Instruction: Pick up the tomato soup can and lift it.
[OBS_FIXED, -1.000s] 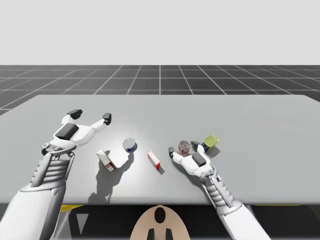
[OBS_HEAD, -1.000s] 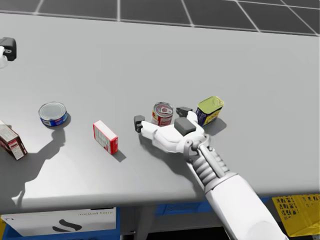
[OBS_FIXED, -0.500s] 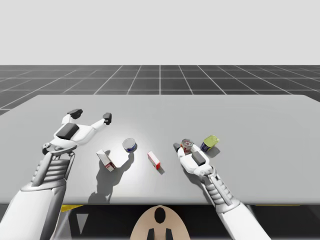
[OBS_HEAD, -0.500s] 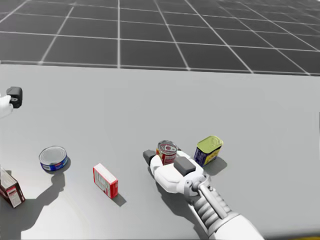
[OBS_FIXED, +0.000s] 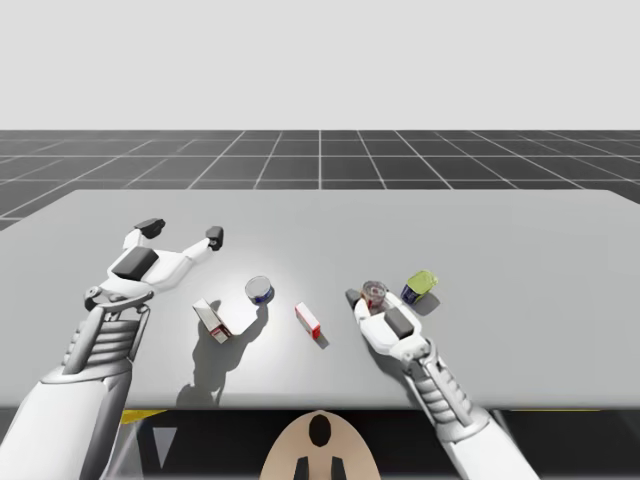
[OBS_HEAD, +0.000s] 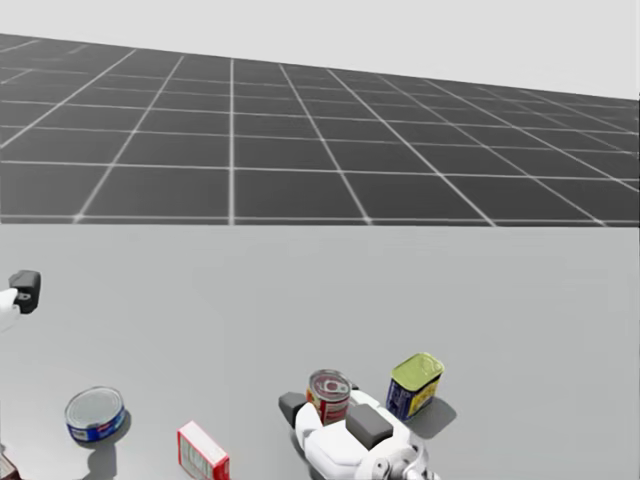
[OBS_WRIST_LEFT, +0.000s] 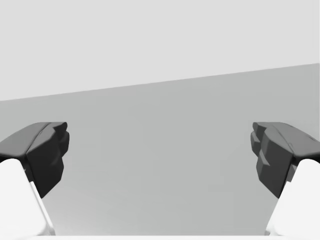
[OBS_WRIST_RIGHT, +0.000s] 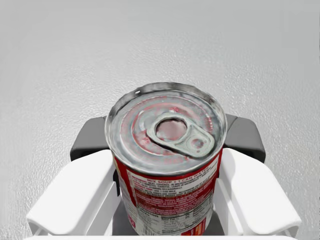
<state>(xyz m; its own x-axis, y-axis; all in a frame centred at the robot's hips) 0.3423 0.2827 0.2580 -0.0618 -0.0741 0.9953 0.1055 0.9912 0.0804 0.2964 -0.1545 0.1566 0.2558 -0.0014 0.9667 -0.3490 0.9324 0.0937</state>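
The tomato soup can (OBS_FIXED: 374, 293) (OBS_HEAD: 329, 392) (OBS_WRIST_RIGHT: 167, 165) is red and white with a silver pull-tab lid, and it stands upright right of the table's middle. My right gripper (OBS_FIXED: 370, 296) (OBS_HEAD: 325, 405) (OBS_WRIST_RIGHT: 165, 140) is shut on it, with a white finger pressed against each side of its label. Off at the table's left, my left gripper (OBS_FIXED: 182, 232) (OBS_WRIST_LEFT: 160, 155) is held open above the surface, holding nothing. One of its dark fingertips (OBS_HEAD: 25, 290) sits at the edge of the head view.
A blue tin with a yellow-green lid (OBS_FIXED: 420, 286) (OBS_HEAD: 414, 384) stands close beside the soup can on its right. A flat blue can (OBS_FIXED: 259, 290) (OBS_HEAD: 95, 413), a red and white box (OBS_FIXED: 308, 320) (OBS_HEAD: 201, 452) and another small box (OBS_FIXED: 212, 319) lie near the middle.
My right gripper was already around the soup can and has now shut on it. My head has turned upward, so the whole head view has shifted. The left arm has stayed still.
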